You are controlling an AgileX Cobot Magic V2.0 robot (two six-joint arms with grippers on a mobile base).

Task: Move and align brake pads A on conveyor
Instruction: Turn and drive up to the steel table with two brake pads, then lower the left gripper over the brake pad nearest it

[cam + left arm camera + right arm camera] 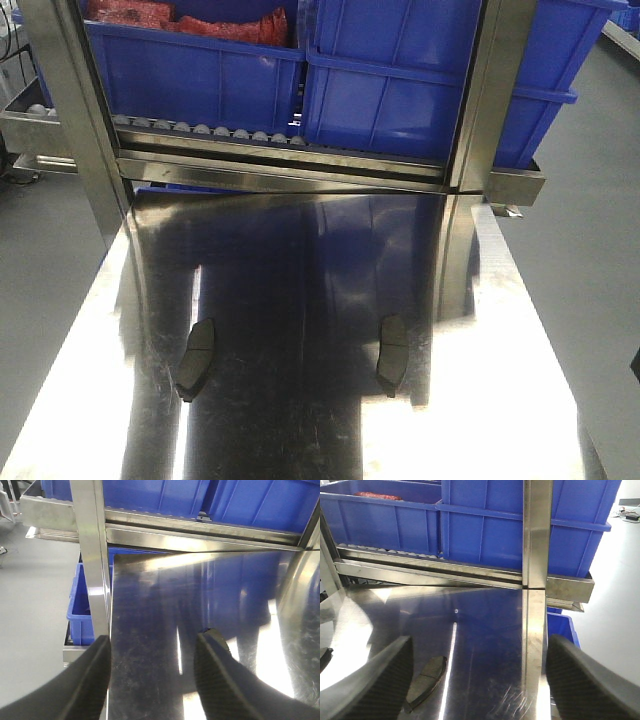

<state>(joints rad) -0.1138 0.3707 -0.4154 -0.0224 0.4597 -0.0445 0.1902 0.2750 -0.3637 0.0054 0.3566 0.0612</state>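
Two brake pads lie flat and apart on the shiny steel tabletop (300,260), one at the left (197,358) and one at the right (392,353), both long-side pointing away from me. The right wrist view shows one pad (427,680) beside the left finger, partly hidden by it. My right gripper (480,645) is open above the table with nothing between its fingers. My left gripper (152,645) is open over the table's left edge, also holding nothing. Only the tip of my right gripper appears in the front view. A roller conveyor is in view at the table's far end.
Large blue bins (420,80) stand on the roller conveyor (200,130) at the table's far end; one holds red items (180,20). Steel frame posts (70,100) (490,90) rise at both far corners. A smaller blue bin (82,605) sits below the table's left side.
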